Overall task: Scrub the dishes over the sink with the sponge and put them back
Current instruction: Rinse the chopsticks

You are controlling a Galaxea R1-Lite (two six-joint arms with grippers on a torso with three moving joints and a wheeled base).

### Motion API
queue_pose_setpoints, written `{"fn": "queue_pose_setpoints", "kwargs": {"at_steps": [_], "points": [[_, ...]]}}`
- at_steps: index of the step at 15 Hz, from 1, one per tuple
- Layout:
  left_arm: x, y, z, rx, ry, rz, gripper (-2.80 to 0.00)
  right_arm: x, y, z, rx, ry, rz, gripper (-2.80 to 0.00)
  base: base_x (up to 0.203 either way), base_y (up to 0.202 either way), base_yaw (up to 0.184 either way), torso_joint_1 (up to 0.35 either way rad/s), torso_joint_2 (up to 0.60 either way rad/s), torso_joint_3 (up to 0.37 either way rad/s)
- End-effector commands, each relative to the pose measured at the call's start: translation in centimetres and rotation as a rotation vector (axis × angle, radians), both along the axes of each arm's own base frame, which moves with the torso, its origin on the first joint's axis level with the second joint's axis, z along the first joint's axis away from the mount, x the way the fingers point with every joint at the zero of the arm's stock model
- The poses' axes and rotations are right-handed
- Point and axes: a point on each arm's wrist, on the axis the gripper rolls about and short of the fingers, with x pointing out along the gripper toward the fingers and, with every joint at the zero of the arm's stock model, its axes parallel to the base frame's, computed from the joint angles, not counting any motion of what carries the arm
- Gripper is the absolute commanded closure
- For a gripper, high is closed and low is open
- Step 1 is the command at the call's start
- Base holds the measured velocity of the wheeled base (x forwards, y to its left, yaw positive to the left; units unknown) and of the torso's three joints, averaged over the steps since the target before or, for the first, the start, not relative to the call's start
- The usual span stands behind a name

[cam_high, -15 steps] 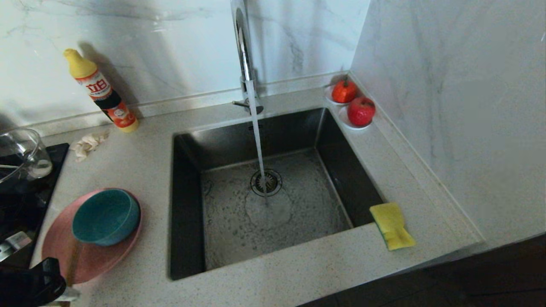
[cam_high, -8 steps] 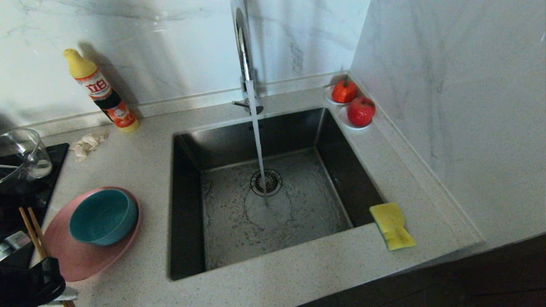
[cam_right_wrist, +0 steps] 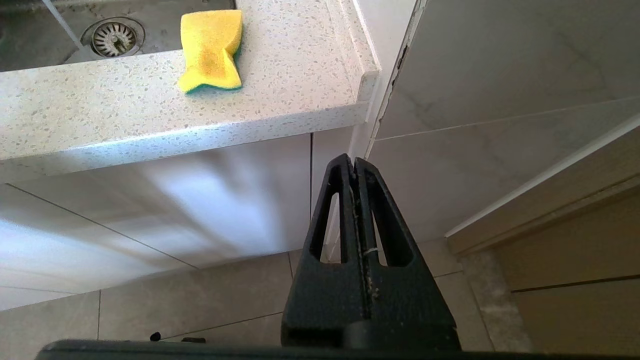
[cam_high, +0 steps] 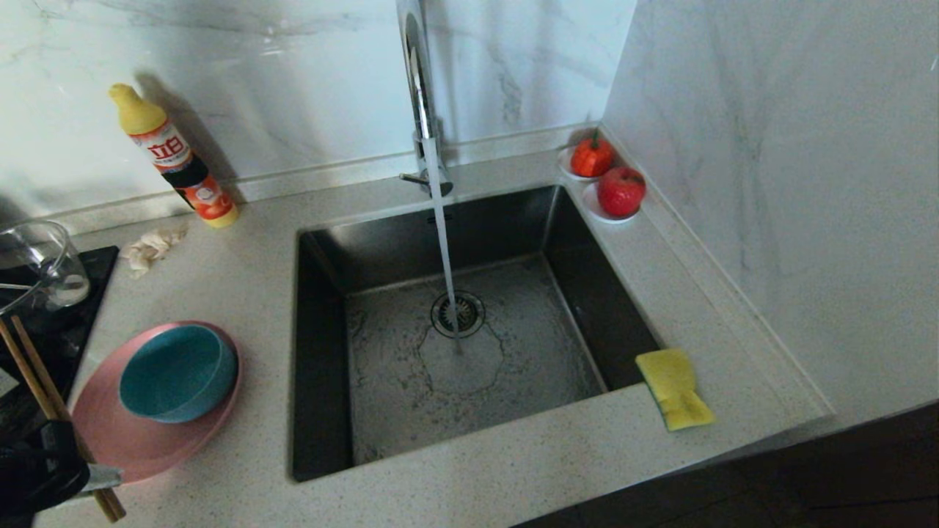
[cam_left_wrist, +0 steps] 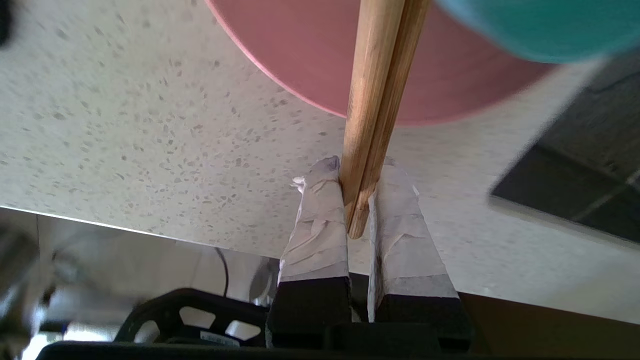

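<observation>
- Centrally, we see the sink [cam_high: 469, 345], tap water falling on its drain.
- Pink plate [cam_high: 139, 440], near left, carries the teal bowl [cam_high: 178, 372].
- Sponge [cam_high: 673, 389] lies on the sink's near-right rim.
- Our left gripper [cam_left_wrist: 357, 187] pinches the chopsticks [cam_left_wrist: 375, 110] near-left of the plate.
- Our right gripper [cam_right_wrist: 356, 165] hangs closed, empty, below the counter.

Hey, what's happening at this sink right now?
The left gripper is shut on a pair of chopsticks, holding them above the counter's near left corner, beside the pink plate with the teal bowl sitting on it. Water runs from the tap into the sink. The sponge lies untouched on the counter at the sink's right. The right gripper hangs shut below the counter's edge.
</observation>
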Motion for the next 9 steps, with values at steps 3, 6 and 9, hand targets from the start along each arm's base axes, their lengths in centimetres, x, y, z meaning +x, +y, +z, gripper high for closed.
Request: {"fn": "queue_pose_setpoints", "kwargs": {"at_steps": [3, 6, 9], "points": [[-2.6, -1.7, 3.1, 0.050, -0.183, -0.042, 0.00, 0.0, 0.0, 0.0, -0.001, 0.001, 0.000, 0.00, 0.000, 0.000, 0.000, 0.000, 0.00, 0.000], [-4.0, -2.5, 5.7, 0.088, -0.326, -0.075, 0.00, 0.0, 0.0, 0.0, -0.001, 0.000, 0.000, 0.00, 0.000, 0.000, 0.000, 0.000, 0.00, 0.000], [-4.7, -3.5, 8.6, 0.095, -0.468, -0.167, 0.00, 0.0, 0.0, 0.0, -0.001, 0.000, 0.000, 0.00, 0.000, 0.000, 0.000, 0.000, 0.00, 0.000]]}}
